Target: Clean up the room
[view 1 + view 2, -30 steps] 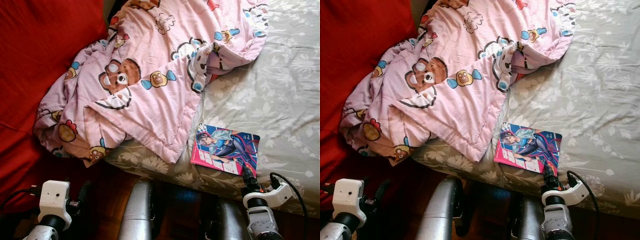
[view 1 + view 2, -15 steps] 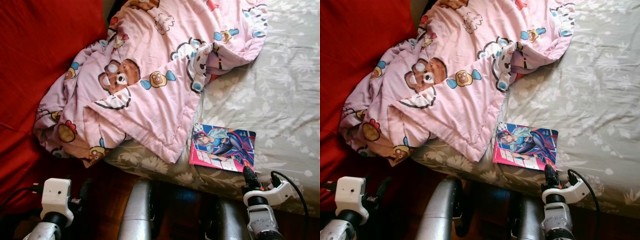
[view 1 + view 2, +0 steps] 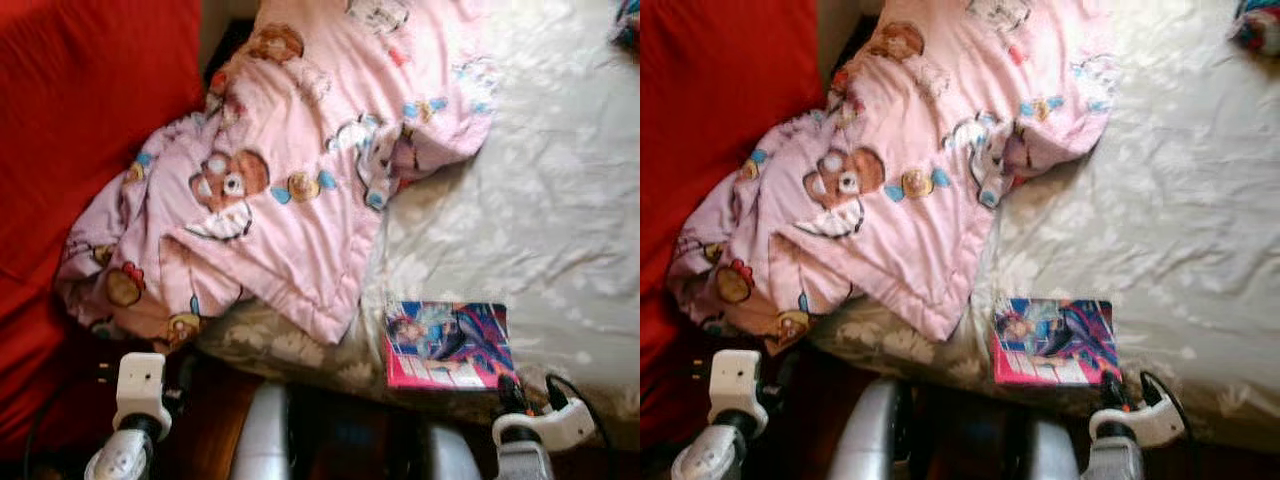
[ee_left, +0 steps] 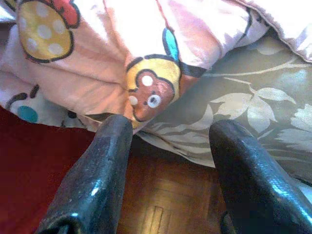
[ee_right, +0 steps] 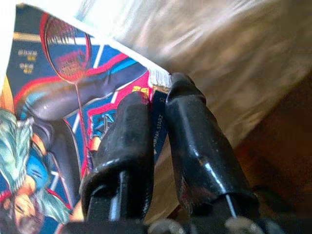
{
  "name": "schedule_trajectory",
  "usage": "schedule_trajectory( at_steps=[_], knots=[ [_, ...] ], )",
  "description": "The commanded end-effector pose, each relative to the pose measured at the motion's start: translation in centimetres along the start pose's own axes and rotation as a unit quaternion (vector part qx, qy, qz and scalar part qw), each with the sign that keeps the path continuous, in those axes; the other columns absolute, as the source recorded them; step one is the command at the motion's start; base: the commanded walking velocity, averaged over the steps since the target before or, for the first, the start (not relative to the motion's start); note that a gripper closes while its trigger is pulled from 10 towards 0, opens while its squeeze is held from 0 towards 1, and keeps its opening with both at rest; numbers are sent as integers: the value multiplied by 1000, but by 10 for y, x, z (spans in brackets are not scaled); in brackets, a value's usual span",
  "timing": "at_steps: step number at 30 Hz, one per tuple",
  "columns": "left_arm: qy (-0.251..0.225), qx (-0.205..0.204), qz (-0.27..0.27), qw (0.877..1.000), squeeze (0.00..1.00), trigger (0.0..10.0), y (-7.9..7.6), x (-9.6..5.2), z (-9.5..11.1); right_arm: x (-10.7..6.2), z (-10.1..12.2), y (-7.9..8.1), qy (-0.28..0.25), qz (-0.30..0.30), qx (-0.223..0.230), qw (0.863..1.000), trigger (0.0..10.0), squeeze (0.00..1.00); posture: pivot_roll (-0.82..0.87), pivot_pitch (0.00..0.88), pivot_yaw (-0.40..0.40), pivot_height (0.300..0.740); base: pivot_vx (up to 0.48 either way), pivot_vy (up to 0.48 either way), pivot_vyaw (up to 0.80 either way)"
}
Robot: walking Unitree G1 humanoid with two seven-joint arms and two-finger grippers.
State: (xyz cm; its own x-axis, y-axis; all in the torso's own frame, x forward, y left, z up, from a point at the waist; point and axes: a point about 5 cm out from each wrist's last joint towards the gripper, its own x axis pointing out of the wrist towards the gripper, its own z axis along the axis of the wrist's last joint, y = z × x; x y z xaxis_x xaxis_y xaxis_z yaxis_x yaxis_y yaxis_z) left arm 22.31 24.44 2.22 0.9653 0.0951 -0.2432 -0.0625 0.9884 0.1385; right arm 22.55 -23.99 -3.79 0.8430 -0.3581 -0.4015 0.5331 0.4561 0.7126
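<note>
Magazine (image 3: 447, 343) lies at the near edge of the bed (image 3: 560, 220), its corner pinched between the fingers of my right gripper (image 5: 156, 105). My left gripper (image 4: 168, 146) hangs spread beside the rumpled pink quilt (image 3: 290, 180). By my reckoning the tidying has barely begun: magazine unlifted, quilt unmade.

A home bedroom — a bed (image 3: 560, 200) in leaf-print sheets, a pink cartoon-bear quilt (image 3: 290, 180) rumpled across it, wood floor (image 4: 161, 204) below.
</note>
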Motion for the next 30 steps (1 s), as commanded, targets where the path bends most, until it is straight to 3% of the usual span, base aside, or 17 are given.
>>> schedule_trajectory(
  at_steps=[1, 4, 5, 10, 12, 15, 16, 22, 24, 26, 27, 30],
  knots=[
    [21, 0, 18, 1000, 0, 10000, 5, -4, -13, -1, 4, -4, -11, -10, -31, 999, 0, 0, 49, 90, 33, 629, 0, 0, 0],
    [23, -4, 29, 999, 0, 10000, 5, 2, -15, 8, 14, 16, -28, 34, -71, 996, 0, 0, 35, 45, 19, 629, 0, 0, 0],
    [24, -8, 36, 999, 0, 10000, 5, 4, -17, 13, 21, 31, -39, 68, -105, 991, 0, 0, 30, 24, 9, 629, 0, 0, 0],
    [29, -18, 51, 998, 0, 10000, 4, 10, -20, 24, 36, 66, -69, 134, -149, 977, 0, 0, 11, 0, -3, 629, 0, 0, 0],
    [34, -25, 58, 997, 0, 10000, 2, 13, -23, 27, 43, 86, -88, 168, -196, 962, 0, 0, 6, 0, -6, 629, 0, 0, 0],
    [43, -35, 69, 996, 0, 10000, 2, 16, -27, 26, 37, 101, -87, 194, -272, 938, 0, 0, -3, 0, -10, 629, 0, 0, 0],
    [48, -41, 73, 995, 0, 10000, 2, 16, -29, 25, 34, 106, -86, 205, -289, 931, 10000, 0, -6, 0, -16, 629, 0, 0, 0],
    [84, -69, 79, 991, 0, 10000, -2, 15, -41, 18, 19, 112, -73, 223, -346, 909, 10000, 0, -19, 0, -22, 629, 0, 0, 0],
    [104, -79, 74, 989, 0, 10000, -7, 12, -50, 13, 11, 112, -66, 234, -381, 892, 10000, 0, -31, 0, -19, 629, 0, 0, 0],
    [111, -80, 71, 988, 0, 10000, -9, 11, -53, 10, 9, 116, -72, 253, -378, 888, 10000, 0, -40, 0, -17, 629, 0, 0, 0],
    [124, -80, 66, 987, 0, 10000, -12, 10, -57, 7, 8, 121, -80, 258, -400, 876, 10000, 0, -44, 0, -18, 644, 0, 0, 0],
    [135, -84, 66, 985, 0, 10000, -14, 10, -59, 6, 8, 125, -82, 259, -390, 880, 10000, 0, -50, 0, -16, 664, 0, 0, 0]
  ],
)
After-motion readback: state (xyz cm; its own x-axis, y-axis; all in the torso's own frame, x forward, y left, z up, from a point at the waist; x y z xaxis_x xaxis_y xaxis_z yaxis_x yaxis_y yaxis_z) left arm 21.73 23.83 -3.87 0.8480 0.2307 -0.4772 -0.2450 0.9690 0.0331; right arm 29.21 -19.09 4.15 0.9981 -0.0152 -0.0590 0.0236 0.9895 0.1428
